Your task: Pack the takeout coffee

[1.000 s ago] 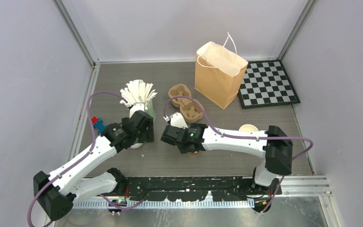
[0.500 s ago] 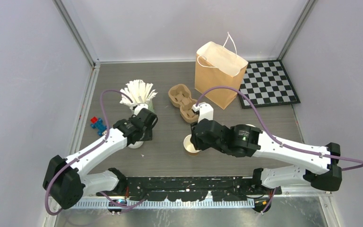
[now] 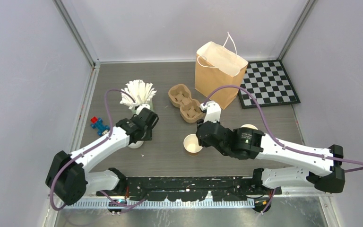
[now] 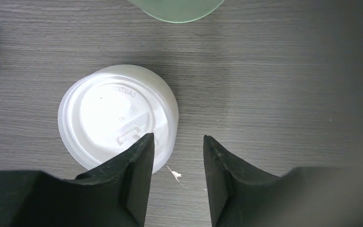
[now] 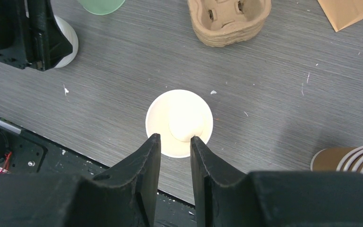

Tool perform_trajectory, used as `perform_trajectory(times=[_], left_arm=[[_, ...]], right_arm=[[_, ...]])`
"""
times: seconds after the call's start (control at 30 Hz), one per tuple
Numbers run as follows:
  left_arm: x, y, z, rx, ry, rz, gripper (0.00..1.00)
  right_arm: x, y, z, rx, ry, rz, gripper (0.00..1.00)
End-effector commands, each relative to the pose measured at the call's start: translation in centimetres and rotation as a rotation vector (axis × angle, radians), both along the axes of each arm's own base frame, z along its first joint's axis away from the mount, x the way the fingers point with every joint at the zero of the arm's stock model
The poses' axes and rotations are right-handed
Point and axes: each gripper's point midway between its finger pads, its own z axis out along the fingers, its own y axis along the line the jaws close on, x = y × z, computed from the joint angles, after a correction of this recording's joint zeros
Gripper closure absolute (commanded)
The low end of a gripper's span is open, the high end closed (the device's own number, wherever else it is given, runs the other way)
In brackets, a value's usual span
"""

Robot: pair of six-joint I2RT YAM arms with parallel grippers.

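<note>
The single brown paper cup (image 3: pixel 192 143) stands upright and lidless at the table's front middle; its white inside shows in the right wrist view (image 5: pixel 179 120). My right gripper (image 3: pixel 200 139) hovers just right of it, open and empty (image 5: pixel 175 138), with its fingertips over the cup's near rim. A white lid (image 4: pixel 116 116) lies on the table to the left (image 3: pixel 135 143). My left gripper (image 3: pixel 141 134) is above it, open and empty (image 4: pixel 176 138), with its left finger (image 4: pixel 139 156) over the lid's right edge.
A brown paper bag (image 3: pixel 220 75) stands open at the back. A pulp cup carrier (image 3: pixel 185 101) lies in front of it. There is a stack of lidless cups (image 3: pixel 248 128) at right, a green cup of white sticks (image 3: pixel 139 94), a chessboard (image 3: pixel 268 84) and a small blue-red toy (image 3: pixel 98 124).
My right arm has swung out to the right and its gripper has backed off the cup, which now stands free. My left gripper has shifted slightly over the lid.
</note>
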Motion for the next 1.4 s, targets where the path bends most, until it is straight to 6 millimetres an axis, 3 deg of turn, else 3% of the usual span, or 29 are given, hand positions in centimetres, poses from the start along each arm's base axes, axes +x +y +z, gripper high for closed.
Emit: perform_trajectory(times=[0.0, 0.17, 0.33, 0.57, 0.93, 1.37], left_arm=[[1.5, 0.5, 0.3, 0.053, -0.022, 0.022, 0.57], [1.9, 0.3, -0.2, 0.041, -0.029, 0.026, 0.62], [1.6, 0.3, -0.9, 0.038, -0.01, 0.024, 0.75], [1.4, 0.5, -1.0, 0.04, -0.001, 0.027, 0.81], [1.3, 0.7, -1.3, 0.033, 0.005, 0.038, 0.87], [1.3, 1.0, -1.8, 0.041, 0.013, 0.05, 0.88]], right_arm=[[0.4, -0.4, 1.7, 0.073, -0.037, -0.035, 0.65], [0.1, -1.2, 1.8, 0.082, -0.038, -0.04, 0.65], [0.1, -1.7, 1.9, 0.076, -0.043, -0.047, 0.66], [0.0, -1.8, 1.5, 0.073, -0.036, -0.051, 0.66], [-0.1, -2.1, 1.4, 0.083, -0.031, -0.056, 0.66], [-0.2, -2.4, 1.6, 0.092, -0.031, -0.062, 0.66]])
